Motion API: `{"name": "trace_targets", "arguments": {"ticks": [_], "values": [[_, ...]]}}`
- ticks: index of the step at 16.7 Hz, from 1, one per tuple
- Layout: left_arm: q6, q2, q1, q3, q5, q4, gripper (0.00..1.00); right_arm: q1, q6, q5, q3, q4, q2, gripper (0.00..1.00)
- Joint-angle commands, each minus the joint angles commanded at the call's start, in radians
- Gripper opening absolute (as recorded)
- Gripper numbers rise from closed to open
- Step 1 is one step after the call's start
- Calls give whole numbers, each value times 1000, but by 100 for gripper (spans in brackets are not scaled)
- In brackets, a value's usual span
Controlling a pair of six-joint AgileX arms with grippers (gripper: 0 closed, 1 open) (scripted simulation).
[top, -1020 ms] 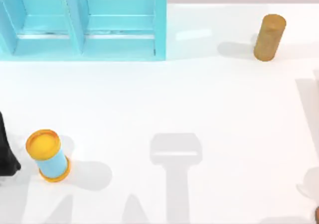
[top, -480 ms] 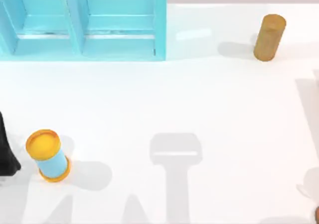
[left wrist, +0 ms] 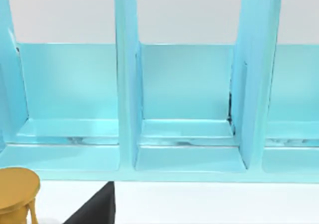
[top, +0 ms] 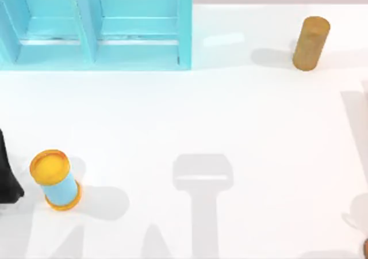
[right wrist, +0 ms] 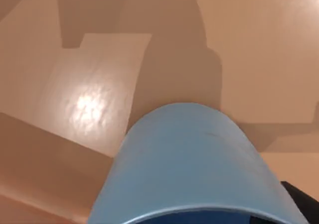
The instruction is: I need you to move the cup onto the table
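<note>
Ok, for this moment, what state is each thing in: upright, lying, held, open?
Cup: close under the right wrist camera, above a tan surface; whether it is held cannot be told.
Light-blue cylinder with orange ends: standing on the table, near the left edge, tilted in appearance.
Tan-brown cylinder: standing on the table, far right.
Turquoise cabinet: open-fronted, the compartments in view hold nothing.
Left arm: parked at the table's left edge.
</note>
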Motion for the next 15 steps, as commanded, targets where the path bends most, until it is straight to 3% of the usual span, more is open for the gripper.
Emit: {"name": "trace_targets", "arguments": {"ticks": [9,15], "values": [[0,0,0,0,0,0,100,3,1,-1,2,-1,-3,0],[0,0,0,0,0,0,100,138,9,-75,140,-64,-173,0]]}}
